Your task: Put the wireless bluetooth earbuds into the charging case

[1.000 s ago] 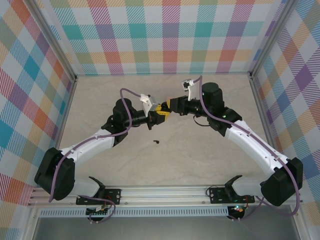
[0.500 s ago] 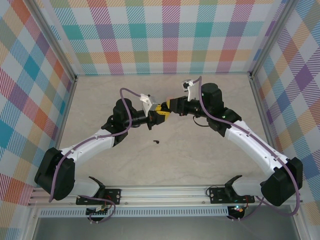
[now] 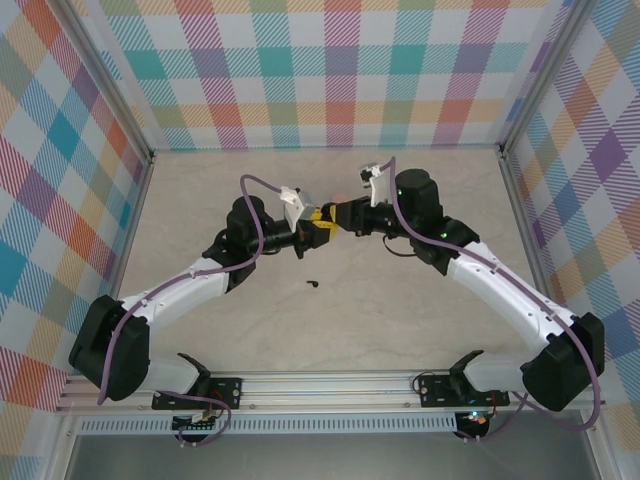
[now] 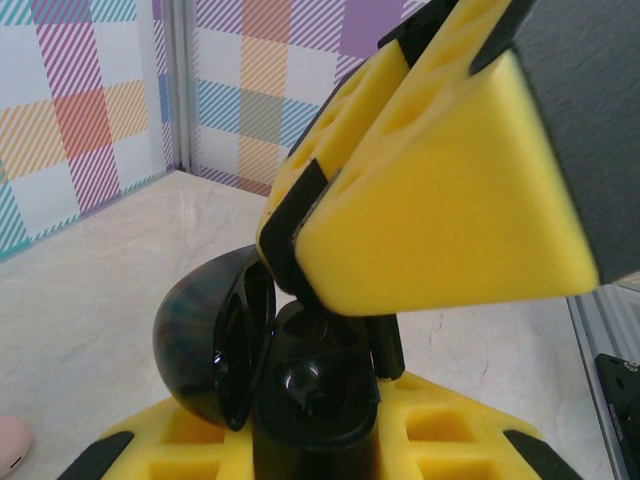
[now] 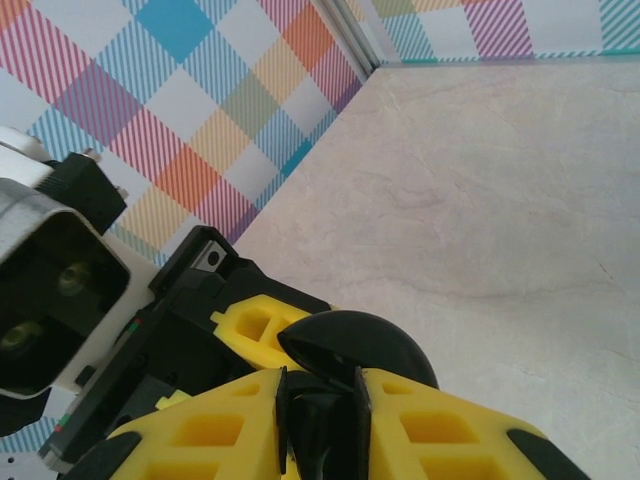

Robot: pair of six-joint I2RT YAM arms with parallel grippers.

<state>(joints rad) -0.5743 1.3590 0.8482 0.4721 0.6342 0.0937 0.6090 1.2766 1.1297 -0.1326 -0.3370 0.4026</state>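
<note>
**Left hand** (image 3: 320, 226) clamps the black case (image 4: 205, 345), whose lid is hinged open. **Right hand** (image 5: 320, 388), its fingers narrow, pinches a small black piece, apparently an earbud (image 5: 320, 428), directly over the case's open base and fingertip to fingertip with the left hand. A second earbud (image 3: 313, 284), also black, lies loose on the desk (image 3: 400, 310), near both hands on the side toward the arm bases.

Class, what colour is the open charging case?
Glossy black charging case, clearest in left wrist view.
</note>
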